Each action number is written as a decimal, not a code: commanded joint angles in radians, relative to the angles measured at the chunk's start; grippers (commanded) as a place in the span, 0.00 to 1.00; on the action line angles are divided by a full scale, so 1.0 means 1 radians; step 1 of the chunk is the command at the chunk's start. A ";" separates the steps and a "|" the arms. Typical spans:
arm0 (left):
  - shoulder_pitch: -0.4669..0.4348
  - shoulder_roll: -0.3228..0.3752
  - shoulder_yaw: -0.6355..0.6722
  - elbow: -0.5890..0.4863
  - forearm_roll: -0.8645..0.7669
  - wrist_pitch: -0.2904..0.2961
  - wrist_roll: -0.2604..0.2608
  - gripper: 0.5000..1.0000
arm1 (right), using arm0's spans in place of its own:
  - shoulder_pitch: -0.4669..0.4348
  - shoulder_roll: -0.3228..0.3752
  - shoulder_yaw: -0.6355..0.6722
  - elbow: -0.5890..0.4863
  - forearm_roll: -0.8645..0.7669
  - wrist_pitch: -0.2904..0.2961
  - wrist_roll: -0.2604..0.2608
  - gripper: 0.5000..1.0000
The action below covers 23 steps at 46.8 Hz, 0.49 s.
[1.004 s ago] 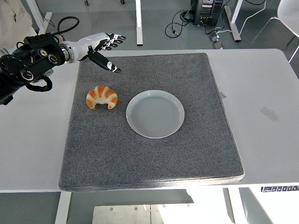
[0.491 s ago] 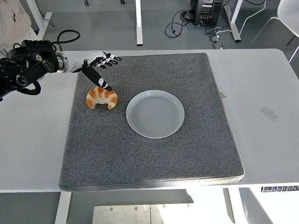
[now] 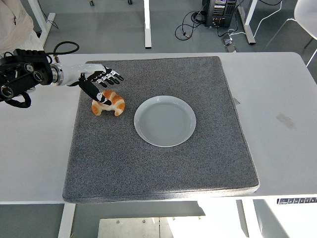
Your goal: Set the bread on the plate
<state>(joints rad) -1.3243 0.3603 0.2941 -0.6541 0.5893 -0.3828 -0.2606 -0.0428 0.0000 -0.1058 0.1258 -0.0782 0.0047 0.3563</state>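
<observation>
One golden-brown crescent bread roll (image 3: 109, 103) lies on the left part of one grey felt mat (image 3: 163, 163) covering the white bench (image 3: 282, 99); one round pale-grey plate (image 3: 164, 121) sits just right of it, apart, holding nothing. One left hand (image 3: 99, 82) hangs over the roll's top; fingers (image 3: 113, 77) spread, the thumb touching the crust, nothing grasped.

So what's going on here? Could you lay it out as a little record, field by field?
Surface: grey mat on a white table
Bread: croissant on the mat, left of the plate, not on it
Plate: grey plate, nothing in it
Left hand: over the croissant, fingers spread, thumb reaching down to it, no grasp yet
Right hand: not in view
Job: not done
</observation>
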 commanded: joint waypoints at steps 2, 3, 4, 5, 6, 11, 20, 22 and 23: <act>0.005 0.011 0.000 -0.030 0.009 0.009 0.001 0.76 | 0.000 0.000 0.000 0.000 0.000 0.000 0.001 1.00; 0.008 0.011 0.000 -0.030 0.010 0.012 0.001 0.76 | 0.000 0.000 0.000 0.000 0.000 0.000 0.001 1.00; 0.011 0.011 0.000 -0.030 0.010 0.016 0.001 0.76 | 0.000 0.000 0.000 0.000 0.000 0.000 0.001 1.00; 0.016 0.011 0.000 -0.030 0.010 0.022 0.001 0.76 | 0.000 0.000 0.000 0.000 0.000 0.000 0.001 1.00; 0.020 0.011 0.000 -0.030 0.012 0.028 0.001 0.76 | 0.000 0.000 0.000 0.000 0.000 0.000 0.001 1.00; 0.040 0.011 -0.001 -0.030 0.044 0.053 0.000 0.76 | 0.000 0.000 0.000 -0.002 0.000 0.000 0.001 1.00; 0.059 0.002 -0.001 -0.030 0.058 0.108 -0.003 0.60 | 0.000 0.000 0.000 -0.003 0.000 0.000 0.001 1.00; 0.060 0.002 -0.001 -0.029 0.058 0.117 -0.003 0.53 | -0.002 0.000 0.000 -0.003 0.000 0.000 0.001 1.00; 0.062 0.002 -0.001 -0.029 0.058 0.124 -0.003 0.51 | -0.002 0.000 0.000 -0.003 0.000 0.000 0.001 1.00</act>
<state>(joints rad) -1.2659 0.3624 0.2931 -0.6841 0.6474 -0.2728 -0.2637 -0.0436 0.0000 -0.1058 0.1227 -0.0782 0.0046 0.3573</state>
